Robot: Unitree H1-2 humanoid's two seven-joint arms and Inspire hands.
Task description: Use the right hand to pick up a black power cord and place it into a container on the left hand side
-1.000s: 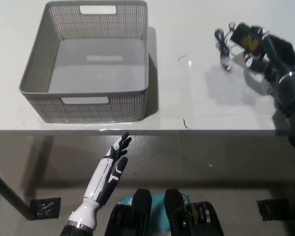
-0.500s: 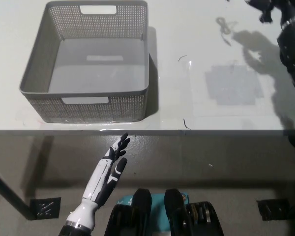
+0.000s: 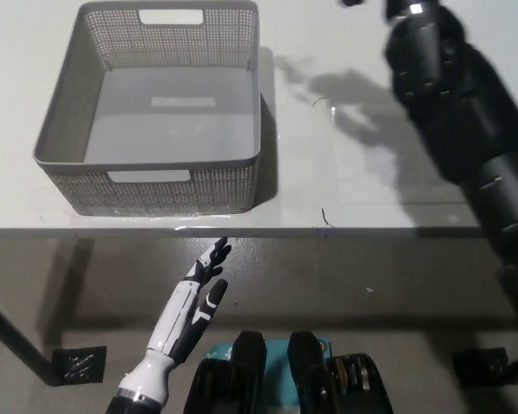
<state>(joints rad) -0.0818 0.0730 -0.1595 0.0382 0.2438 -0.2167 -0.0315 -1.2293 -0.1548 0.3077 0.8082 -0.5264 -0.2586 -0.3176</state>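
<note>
Beyond the top edge of the view, the right hand is cut off from sight, so I cannot tell whether its fingers are spread, pressed together or pinching anything. Only the black right arm shows, rising from the lower right across the worktop and out at the top, raised well clear of the surface. A small dark scrap sits at the very top edge, just left of the wrist; it may be a fingertip or part of the cord, but too little of it shows to say.

No power cord lies anywhere on the visible worktop. Given the task, my guess is that it is up in the unseen fingers, lifted high so that the trailing end will clear the basket's wall on the way across.

Well to the left of those hidden fingers stands the grey mesh basket, with nothing in it, its open top ready to take the cord. The arm's shadow falls on the bare worktop between arm and basket, which suggests the hand is hanging nearer the basket's right wall than the arm alone implies.

The white left hand rests below the worktop's front edge, its fingers straight, slightly apart and holding nothing, out of the way of the carry.

What remains, I judge, is travel leftward until the fingers are over the basket's floor, then release. The main risk is a loose end draping over the rim.
</note>
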